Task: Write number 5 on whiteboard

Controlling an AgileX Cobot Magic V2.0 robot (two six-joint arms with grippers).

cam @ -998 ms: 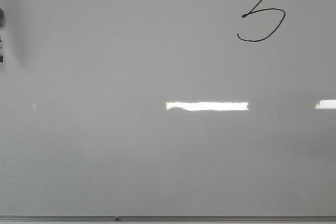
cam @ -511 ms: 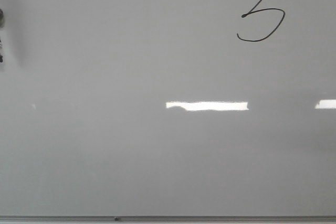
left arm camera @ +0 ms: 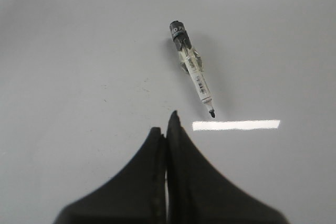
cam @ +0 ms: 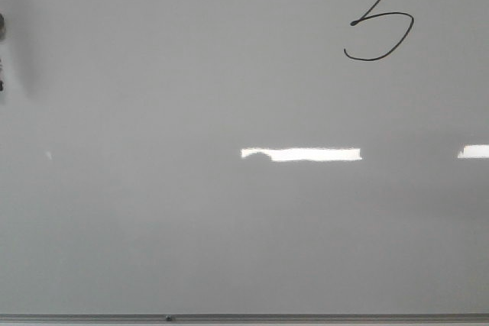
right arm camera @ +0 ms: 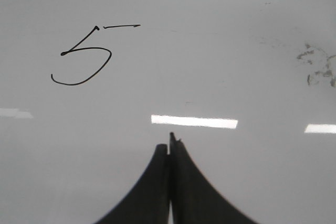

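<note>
A: What lies at the left?

B: A marker (left arm camera: 192, 68), uncapped, flat on the board (cam: 191, 227), tip toward the left gripper (left arm camera: 167, 129) but apart from it. That gripper's fingers are pressed together, holding nothing.

A: And the 5?

B: The 5 (cam: 386, 24) sits at the board's far right, near the top edge in the front view. The right gripper (right arm camera: 169, 148) hangs near it, clear of the ink, fingers together and empty. Faint smudges (right arm camera: 317, 69) mark the board further right.
</note>
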